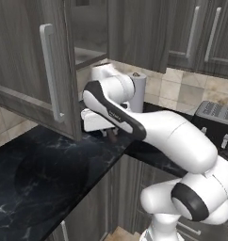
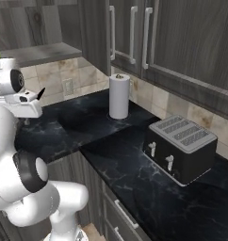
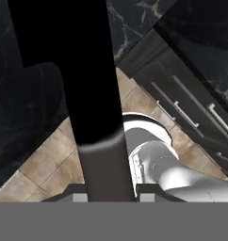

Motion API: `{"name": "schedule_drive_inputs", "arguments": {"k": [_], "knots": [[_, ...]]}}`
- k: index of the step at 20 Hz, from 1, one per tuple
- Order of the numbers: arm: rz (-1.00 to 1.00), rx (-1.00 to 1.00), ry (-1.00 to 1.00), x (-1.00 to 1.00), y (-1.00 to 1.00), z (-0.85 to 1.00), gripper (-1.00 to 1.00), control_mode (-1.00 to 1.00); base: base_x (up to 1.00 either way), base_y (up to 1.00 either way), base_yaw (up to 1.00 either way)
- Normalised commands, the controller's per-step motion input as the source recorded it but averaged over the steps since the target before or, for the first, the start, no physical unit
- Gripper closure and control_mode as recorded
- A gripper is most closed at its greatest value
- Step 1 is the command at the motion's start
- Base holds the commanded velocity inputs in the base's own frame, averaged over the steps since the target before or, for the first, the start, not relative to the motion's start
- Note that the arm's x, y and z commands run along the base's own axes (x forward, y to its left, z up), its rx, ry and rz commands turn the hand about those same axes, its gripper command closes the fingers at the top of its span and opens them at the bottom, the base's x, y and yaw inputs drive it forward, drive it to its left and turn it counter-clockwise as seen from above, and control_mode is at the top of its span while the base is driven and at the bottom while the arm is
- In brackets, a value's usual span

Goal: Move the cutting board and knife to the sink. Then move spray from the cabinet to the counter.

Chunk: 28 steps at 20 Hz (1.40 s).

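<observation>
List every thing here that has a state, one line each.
cabinet: door swung open.
knife: off the counter, clamped by its handle.
gripper: shut on the knife.
paper towel roll: upright on the counter.
other wall cabinets: doors shut.

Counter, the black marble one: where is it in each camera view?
Left base view: counter lower left, under the open cabinet door.
Right base view: centre to lower right, under the toaster.
Hand view: top and left edges.
Shared landmark: lower cabinet fronts below it.
</observation>
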Motion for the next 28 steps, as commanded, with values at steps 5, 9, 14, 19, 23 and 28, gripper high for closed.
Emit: {"name": "schedule_drive_inputs", "arguments": {"k": [5,9,14,19,23,28], "knots": [[0.0,0.0,0.03,-0.3,-0.23,0.31,1.0,-1.0,0.0,0.0,0.0],[0.0,0.0,0.01,-0.24,-0.34,0.06,1.0,-1.0,0.0,0.0,0.0],[0.0,0.0,0.02,-0.14,-0.1,0.0,1.0,1.0,-0.09,-0.02,0.0],[0.0,0.0,0.0,0.0,0.0,0.0,1.0,1.0,-0.88,-0.42,0.0],[0.0,0.0,0.0,0.0,0.0,0.0,1.0,1.0,-1.0,-0.6,0.0],[0.0,0.0,0.0,0.0,0.0,0.0,1.0,1.0,-1.0,-0.51,-0.03]]}}
